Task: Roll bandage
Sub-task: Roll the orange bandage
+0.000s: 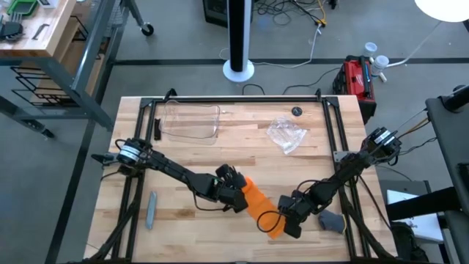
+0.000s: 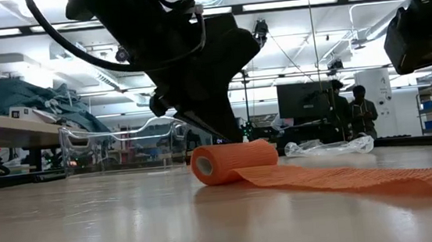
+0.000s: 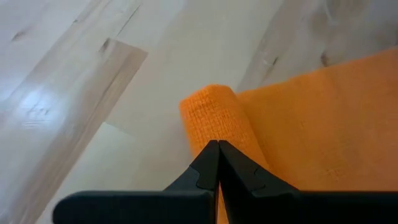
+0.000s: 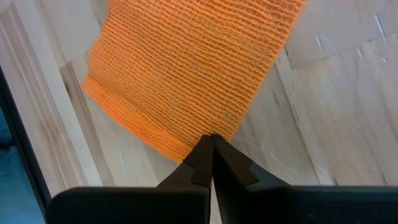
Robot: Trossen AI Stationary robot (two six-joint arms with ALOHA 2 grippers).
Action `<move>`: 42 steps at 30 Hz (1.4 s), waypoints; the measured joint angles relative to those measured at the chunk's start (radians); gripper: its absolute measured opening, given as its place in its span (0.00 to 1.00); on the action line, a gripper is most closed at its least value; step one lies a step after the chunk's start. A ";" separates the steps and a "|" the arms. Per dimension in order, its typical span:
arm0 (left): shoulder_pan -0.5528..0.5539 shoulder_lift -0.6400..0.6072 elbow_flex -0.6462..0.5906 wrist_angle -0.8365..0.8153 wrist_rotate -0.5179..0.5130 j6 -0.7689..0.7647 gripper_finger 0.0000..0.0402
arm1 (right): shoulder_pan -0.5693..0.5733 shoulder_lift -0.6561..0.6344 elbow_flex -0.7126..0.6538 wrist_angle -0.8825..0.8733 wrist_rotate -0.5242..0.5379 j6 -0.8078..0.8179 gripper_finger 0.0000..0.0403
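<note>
Both grippers were seen with fingers pressed together at the front of the table [image 1: 183,147]. The bandage [image 1: 258,204] lay partly rolled between them, its rolled end at the left gripper [image 1: 236,192], its flat free end beneath the right gripper [image 1: 282,220].

grey concrete floor [image 1: 183,44] all round the pale wood worktop [image 1: 190,147], white fan base [image 1: 239,70] with cables trailing, red toolbox [image 1: 357,77], butcher-block bench [image 1: 33,29] in the corner, ceiling strip lights [image 2: 292,4], two people [image 2: 352,109] standing way back
</note>
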 joint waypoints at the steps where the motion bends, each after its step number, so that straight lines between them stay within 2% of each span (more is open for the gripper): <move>1: 0.000 0.000 0.000 0.009 0.004 0.001 0.00 | 0.000 -0.001 -0.001 -0.001 0.000 0.000 0.01; 18: -0.001 0.001 0.000 0.040 0.031 0.006 0.00 | 0.000 -0.052 -0.005 -0.014 0.027 0.059 0.01; 31: -0.003 0.025 0.002 0.127 0.058 0.003 0.00 | 0.000 -0.060 -0.003 -0.002 0.063 0.054 0.01; 42: -0.008 0.026 0.001 0.142 0.061 -0.044 0.00 | -0.006 -0.070 -0.001 0.044 0.249 0.007 0.01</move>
